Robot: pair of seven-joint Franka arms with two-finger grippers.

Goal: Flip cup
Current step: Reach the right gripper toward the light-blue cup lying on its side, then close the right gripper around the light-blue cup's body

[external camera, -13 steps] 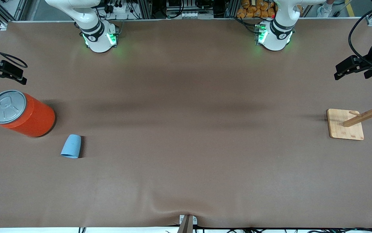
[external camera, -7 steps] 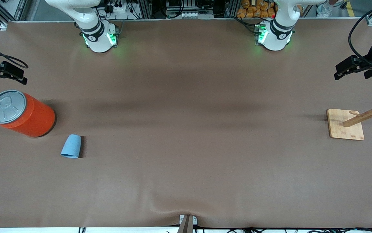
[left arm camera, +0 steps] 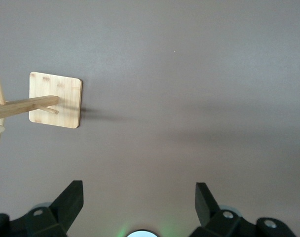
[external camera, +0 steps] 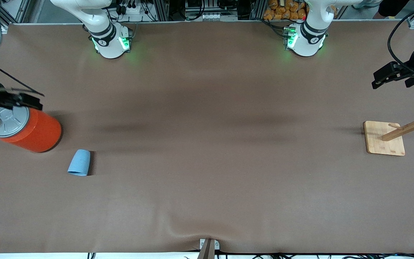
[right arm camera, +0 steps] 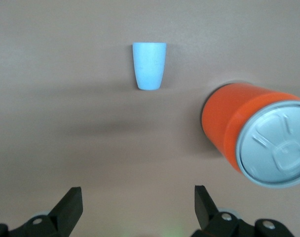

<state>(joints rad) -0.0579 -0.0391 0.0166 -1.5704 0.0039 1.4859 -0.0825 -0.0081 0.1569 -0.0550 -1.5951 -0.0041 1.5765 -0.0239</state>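
The cup (external camera: pixel 79 162) looks light, rigid and smooth, likely slippery; I would grip it across the side wall at mid-height. It is plain light blue, tapered, handleless, on the table nearer the front camera than the can (external camera: pixel 25 126). My right gripper (right arm camera: pixel 135 210) hangs wide open over the can; my left gripper (left arm camera: pixel 136 202), also wide, waits near the rack (external camera: pixel 385 137).

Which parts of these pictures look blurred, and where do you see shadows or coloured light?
Front view: the right tool, over the orange can, is smeared by motion; green light glows around both arm bases; long soft shadow bands cross the table. Right wrist view: the cup and the can are slightly soft. Left wrist view: the wooden rack is sharp and casts a faint shadow.
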